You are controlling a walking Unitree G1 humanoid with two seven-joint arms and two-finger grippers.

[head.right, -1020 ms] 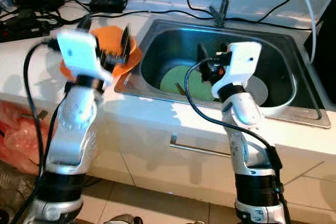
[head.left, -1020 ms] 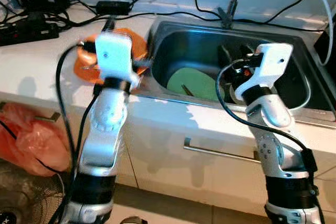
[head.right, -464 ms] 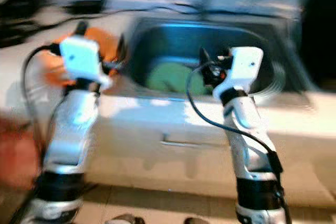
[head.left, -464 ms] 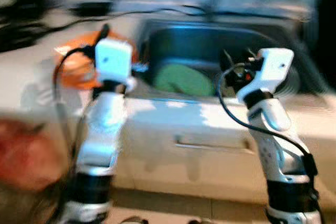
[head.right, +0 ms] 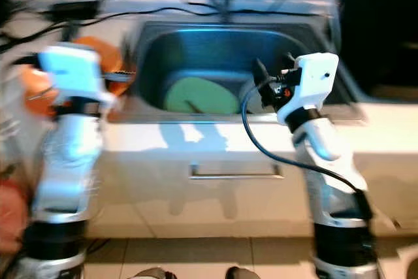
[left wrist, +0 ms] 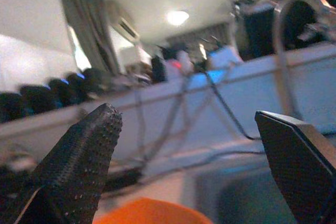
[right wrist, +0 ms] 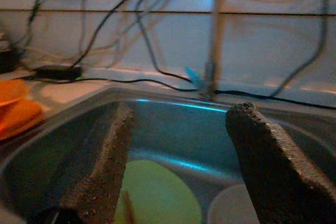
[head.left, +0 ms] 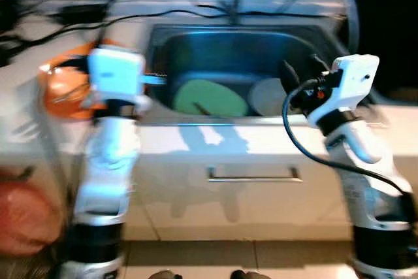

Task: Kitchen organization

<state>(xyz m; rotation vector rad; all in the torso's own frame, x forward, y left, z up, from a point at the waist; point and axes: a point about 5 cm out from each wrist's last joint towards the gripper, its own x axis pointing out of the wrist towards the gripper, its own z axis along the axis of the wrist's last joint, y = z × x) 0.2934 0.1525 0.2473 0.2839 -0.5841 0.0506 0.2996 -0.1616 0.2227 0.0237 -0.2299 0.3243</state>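
both arms have shifted slightly. right gripper [head.left: 299, 78], fingers apart, hovers at the sink [head.left: 163, 37] front rim; left gripper [left wrist: 194, 145], fingers apart and empty, near orange bowls [head.left: 62, 86] on the desk [head.left: 26, 122]. beyond, green plate [head.left: 210, 98] and white plate [head.left: 268, 96] lie in the sink. motion blur risks a misjudged reach, clipping the rim.

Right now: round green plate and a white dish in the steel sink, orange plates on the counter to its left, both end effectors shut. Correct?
One error: both end effectors are open. The left wrist view shows the left end effector spread wide, and the right wrist view shows the right end effector open. The round green plate, white dish, steel sink and orange plates are as you said.
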